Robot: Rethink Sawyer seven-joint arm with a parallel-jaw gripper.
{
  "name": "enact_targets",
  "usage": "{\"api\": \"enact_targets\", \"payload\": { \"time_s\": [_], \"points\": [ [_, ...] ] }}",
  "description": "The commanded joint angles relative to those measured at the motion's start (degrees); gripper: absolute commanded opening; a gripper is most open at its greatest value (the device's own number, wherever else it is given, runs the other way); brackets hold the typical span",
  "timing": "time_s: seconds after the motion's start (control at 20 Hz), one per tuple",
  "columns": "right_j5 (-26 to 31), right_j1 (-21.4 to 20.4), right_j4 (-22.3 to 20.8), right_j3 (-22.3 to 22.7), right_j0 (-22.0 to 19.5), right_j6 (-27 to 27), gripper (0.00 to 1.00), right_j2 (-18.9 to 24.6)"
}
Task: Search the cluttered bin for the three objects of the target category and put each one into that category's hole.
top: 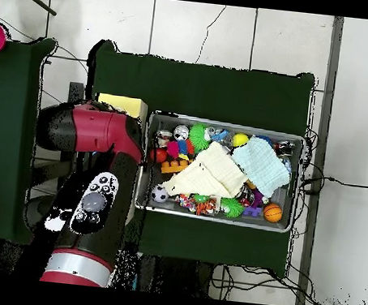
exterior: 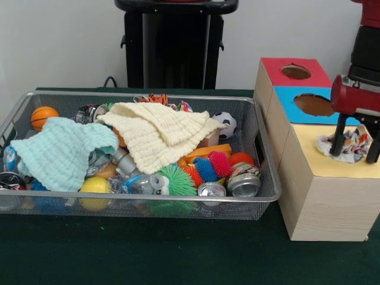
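One wad of clear confetti-print film [exterior: 351, 146] sits on the yellow top of the nearest wooden box [exterior: 323, 157], where its hole would be; the hole itself is hidden under the wad. My gripper [exterior: 356, 145] hangs over it at the right edge, open, with one dark finger [exterior: 339, 135] on each side of the wad. The wire-mesh bin [exterior: 261, 155] stands to the left, full of toys; no other wads show clearly among them. In the overhead view the arm [top: 93, 190] hides the gripper; the bin [top: 227, 123] and a bit of the yellow top [top: 121, 103] show.
Behind the yellow box stand a blue-topped box [exterior: 303, 105] and a red-topped box [exterior: 295, 72], each with a round hole. In the bin lie a cream cloth [exterior: 160, 132], a pale blue cloth [exterior: 62, 151], silver cans [exterior: 243, 184], spiky balls [exterior: 176, 181] and a small basketball [exterior: 43, 116].
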Motion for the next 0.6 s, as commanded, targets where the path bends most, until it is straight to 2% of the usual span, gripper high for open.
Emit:
{"api": "enact_targets", "payload": {
  "time_s": [0.05,0.6],
  "points": [
    [3.2,5.2,3.2,2.1,2.3,13.9,1.00,6.0],
    [3.2,3.5,4.1,3.2,0.2,11.4,1.00,8.2]
  ]
}}
